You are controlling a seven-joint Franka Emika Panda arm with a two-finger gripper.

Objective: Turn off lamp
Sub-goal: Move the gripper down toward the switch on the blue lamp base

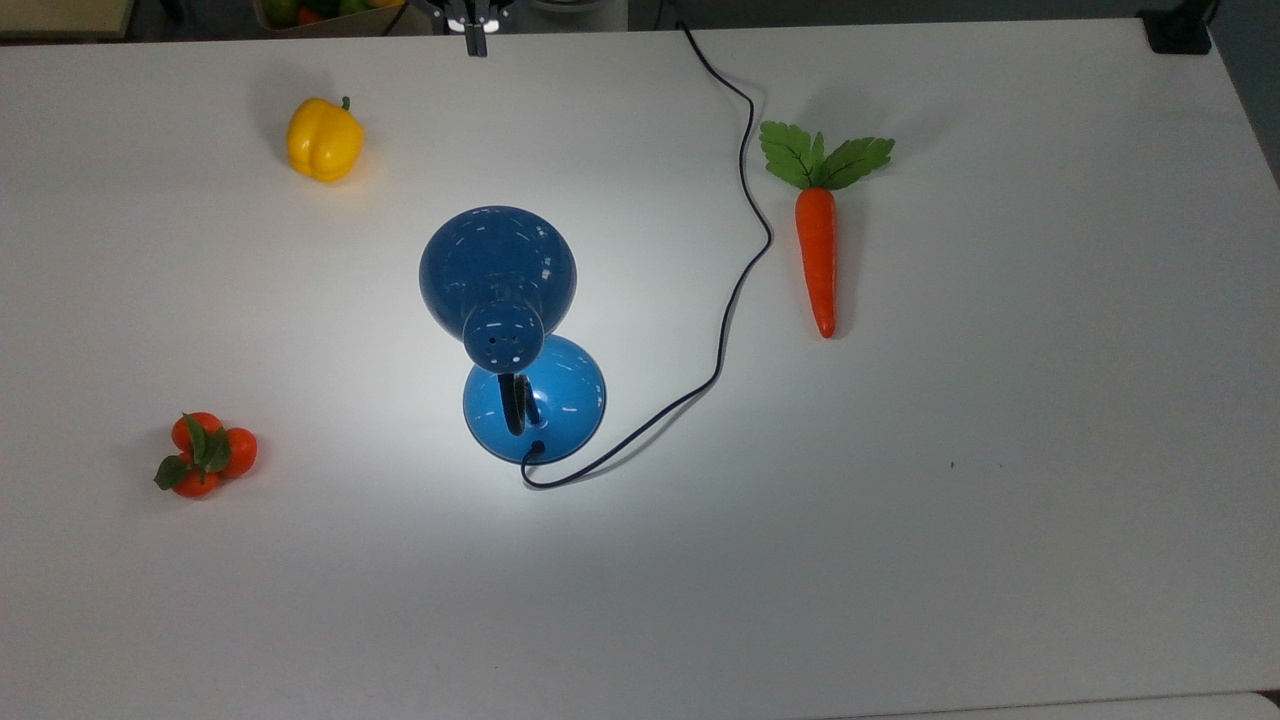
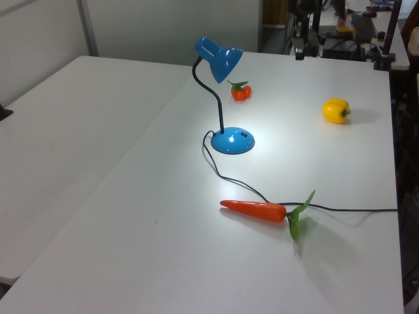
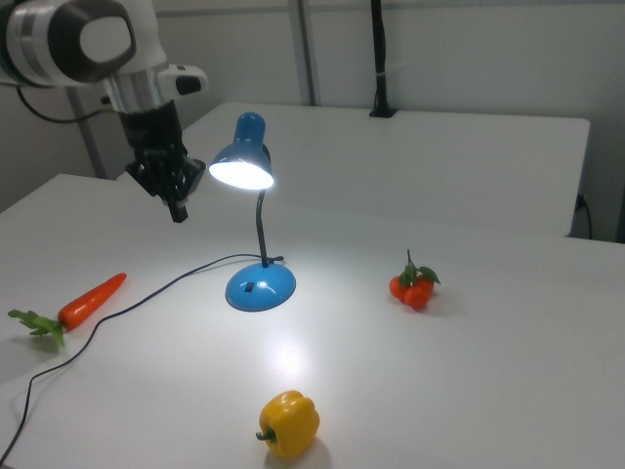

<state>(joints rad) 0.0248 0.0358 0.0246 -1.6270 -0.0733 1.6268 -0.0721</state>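
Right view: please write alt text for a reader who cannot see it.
A lit blue lamp stands on a white table, its shade glowing, with the robot's gripper hanging in the air at the right view's left of the shade. A carrot lies at far left, tomatoes sit right of the lamp, and a yellow pepper is nearest the camera.

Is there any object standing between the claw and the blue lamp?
Nothing visible does. In the right view, the claw hangs in the air at the right view's left of the lit lamp, with open space between them. The carrot, the yellow pepper and the tomatoes lie on the table, away from that gap.
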